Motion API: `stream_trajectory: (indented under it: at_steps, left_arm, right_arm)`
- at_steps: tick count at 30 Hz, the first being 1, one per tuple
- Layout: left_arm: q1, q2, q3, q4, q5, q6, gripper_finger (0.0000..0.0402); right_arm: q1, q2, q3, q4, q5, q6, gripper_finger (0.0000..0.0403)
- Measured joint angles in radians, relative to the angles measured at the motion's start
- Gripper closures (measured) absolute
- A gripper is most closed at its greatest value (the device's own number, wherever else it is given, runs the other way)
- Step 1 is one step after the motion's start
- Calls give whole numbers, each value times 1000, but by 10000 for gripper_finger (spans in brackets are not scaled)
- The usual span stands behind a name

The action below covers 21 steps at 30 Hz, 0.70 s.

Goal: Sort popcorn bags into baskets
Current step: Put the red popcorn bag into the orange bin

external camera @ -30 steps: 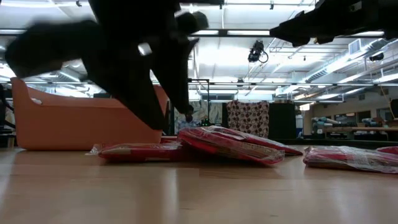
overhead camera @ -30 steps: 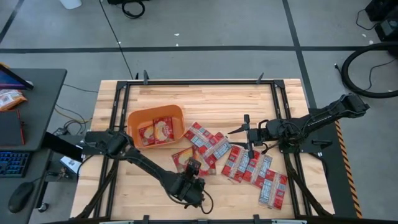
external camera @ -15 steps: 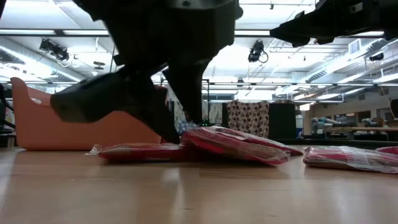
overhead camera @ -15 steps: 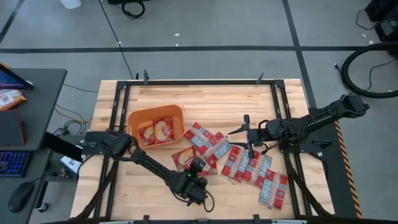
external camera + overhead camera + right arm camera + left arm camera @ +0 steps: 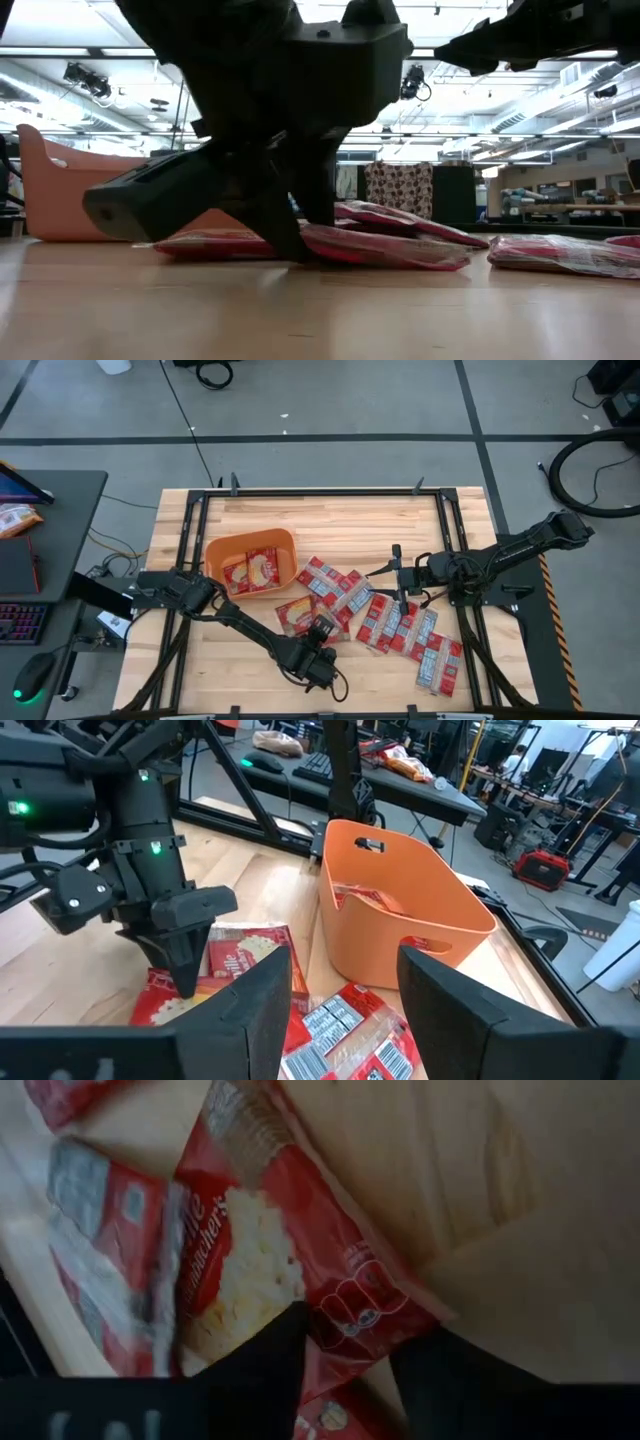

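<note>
Wooden tabletop [image 5: 330, 520] inside a black frame; grey floor around it, a desk with a keyboard off to my left. Low view looks into a workshop with ceiling strip lights and a patterned cloth hanging at the back.

Orange tub [image 5: 251, 563] sits on the left half of the table, with popcorn bags already inside [image 5: 252, 572]. In my right wrist view the tub [image 5: 404, 908] stands just beyond the loose bags, red packets visible within.

Loose popcorn bags lie flat in a scatter from just beside the tub toward the right front of the table [image 5: 410, 630], several overlapping. One group lies right of the tub [image 5: 330, 588]; another runs under my right arm.

My left gripper [image 5: 318, 632] is down at the table near the front centre, on the popcorn bag [image 5: 300, 614] nearest the tub's front corner. Left wrist view: my two dark fingers [image 5: 262, 1370] straddle the bag's red corner [image 5: 345, 1295], the edge of the packet between them. Jaws partly closed around it; I cannot tell whether they actually grip. Low view shows the fingertips at bag level, touching the packet [image 5: 380, 245].

My right gripper [image 5: 398, 582] hangs above the scatter, well apart from the left one, fingers spread, holding nothing. From its wrist view I see the left arm's gripper [image 5: 187, 955] planted on the bag [image 5: 235, 955].
</note>
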Motion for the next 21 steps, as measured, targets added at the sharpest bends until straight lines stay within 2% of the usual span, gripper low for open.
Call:
stream_trajectory:
  at_steps: [5,9,17,21]
  left_arm:
    - [1,-10,1,-11,14,-134,341]
    - [11,-48,23,-48,92,-218,390]
    - [57,-187,153,-164,230,-368,391]
    - [95,-271,218,-273,266,-546,392]
  right_arm:
    - [0,0,0,-1,0,0,216]
    - [0,0,0,0,0,0,216]
    - [0,0,0,2,0,4,216]
    - [0,0,0,2,0,4,216]
